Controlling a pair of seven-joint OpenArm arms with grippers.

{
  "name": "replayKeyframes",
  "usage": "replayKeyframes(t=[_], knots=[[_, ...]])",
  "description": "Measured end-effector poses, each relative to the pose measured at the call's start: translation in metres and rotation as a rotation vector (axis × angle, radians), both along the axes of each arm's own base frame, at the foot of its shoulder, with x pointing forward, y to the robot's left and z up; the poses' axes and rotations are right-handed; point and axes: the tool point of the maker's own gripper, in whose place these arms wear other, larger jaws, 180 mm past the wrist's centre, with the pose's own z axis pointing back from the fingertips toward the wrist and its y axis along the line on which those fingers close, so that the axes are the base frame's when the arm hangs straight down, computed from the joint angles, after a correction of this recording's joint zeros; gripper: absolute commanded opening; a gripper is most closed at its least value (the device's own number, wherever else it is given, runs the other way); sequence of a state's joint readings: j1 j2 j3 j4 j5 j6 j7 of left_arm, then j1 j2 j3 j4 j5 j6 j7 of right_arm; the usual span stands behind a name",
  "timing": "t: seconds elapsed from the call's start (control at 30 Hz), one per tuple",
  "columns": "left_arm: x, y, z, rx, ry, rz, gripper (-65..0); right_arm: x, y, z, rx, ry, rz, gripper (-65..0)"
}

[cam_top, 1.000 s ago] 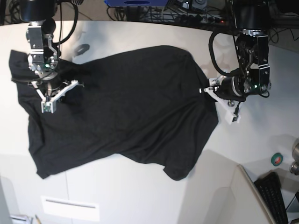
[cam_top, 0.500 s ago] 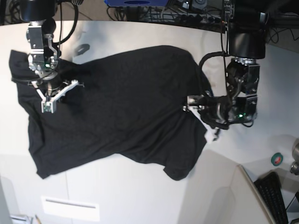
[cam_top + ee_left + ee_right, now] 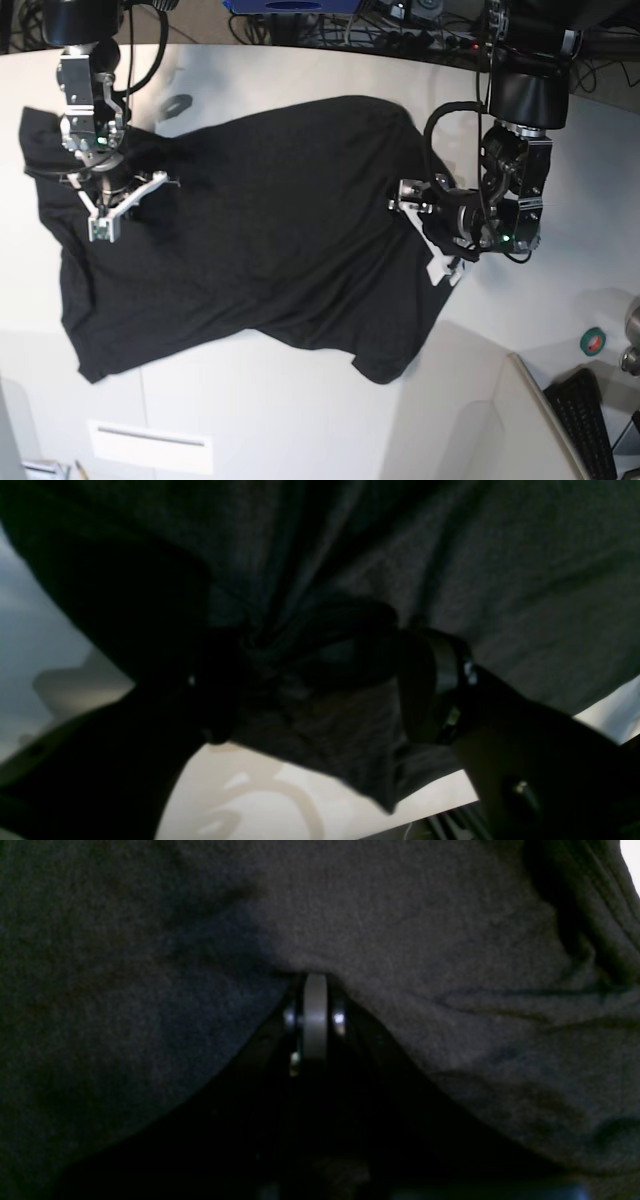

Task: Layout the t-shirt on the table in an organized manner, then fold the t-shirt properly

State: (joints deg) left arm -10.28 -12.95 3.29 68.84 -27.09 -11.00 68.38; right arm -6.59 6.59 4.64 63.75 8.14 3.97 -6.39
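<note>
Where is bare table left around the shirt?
Bare table runs along the far edge above the t-shirt, and a patch lies near the front below its lower hem. Crowded: the shirt's right edge, under the left tool, and its left end, under the right tool.

The black t-shirt (image 3: 250,230) lay spread and creased across the white table (image 3: 300,420), filling the frame's middle. One gripper (image 3: 108,205) rested on its upper-left part; the other gripper (image 3: 428,235) stood spread at its right edge.
</note>
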Motion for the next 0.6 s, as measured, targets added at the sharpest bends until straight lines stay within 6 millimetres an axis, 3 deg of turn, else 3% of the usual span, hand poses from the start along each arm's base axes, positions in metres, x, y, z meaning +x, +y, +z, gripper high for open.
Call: replayKeyframes(t=[0.17,0.33,0.5,0.6], knots=[[0.005,0.011,0.004,0.024,-0.011,0.004,-20.2,0.0,0.0,0.0,0.0,0.0,0.0,-65.0],[0.022,0.021,0.021,0.049,-0.07,-0.002,-20.2,0.0,0.0,0.0,0.0,0.0,0.0,-65.0],[0.028,-0.011,0.044,0.002,-0.153,-0.049,-20.2,0.0,0.0,0.0,0.0,0.0,0.0,-65.0],[0.011,-0.026,0.036,-0.026,-0.102,-0.064,-20.2,0.0,0.0,0.0,0.0,0.001,0.0,-65.0]])
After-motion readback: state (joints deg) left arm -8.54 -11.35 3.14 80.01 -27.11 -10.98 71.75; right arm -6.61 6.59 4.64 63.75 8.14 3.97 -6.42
